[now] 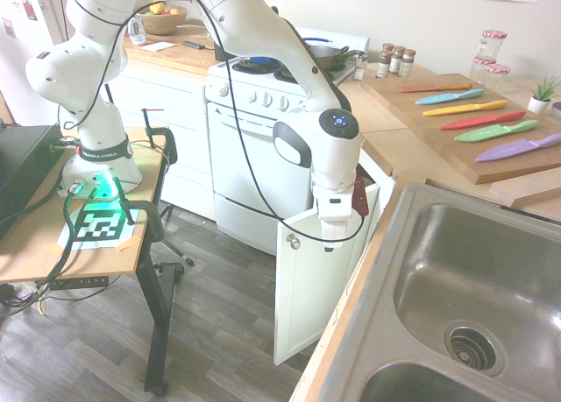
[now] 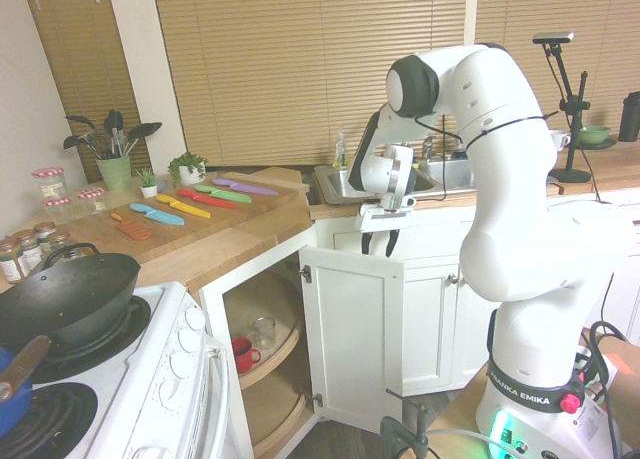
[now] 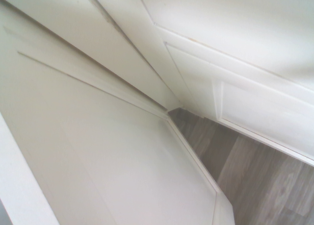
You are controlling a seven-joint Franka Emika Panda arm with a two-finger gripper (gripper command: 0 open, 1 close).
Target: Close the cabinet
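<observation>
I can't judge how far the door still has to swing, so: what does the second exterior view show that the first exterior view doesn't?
Only the second exterior view shows inside the open cabinet: curved wooden shelves, a red mug and a glass jar.

Only the first exterior view shows the door's silver knob.

Both show the cabinet door ajar and the gripper at its top edge.

1. Setting: a home kitchen.
2. Cooking equipment: a white stove (image 1: 254, 130) carrying a dark wok (image 2: 65, 301).
3. Washing area: a stainless double sink (image 1: 478, 306) set in a light wood countertop (image 1: 394, 135).
4. Utensils: colored knives (image 1: 491, 122) on a cutting board (image 1: 478, 161), beside spice jars (image 1: 394, 60).
5. Storage: white cabinets (image 2: 355, 324) with recessed-panel doors.
</observation>
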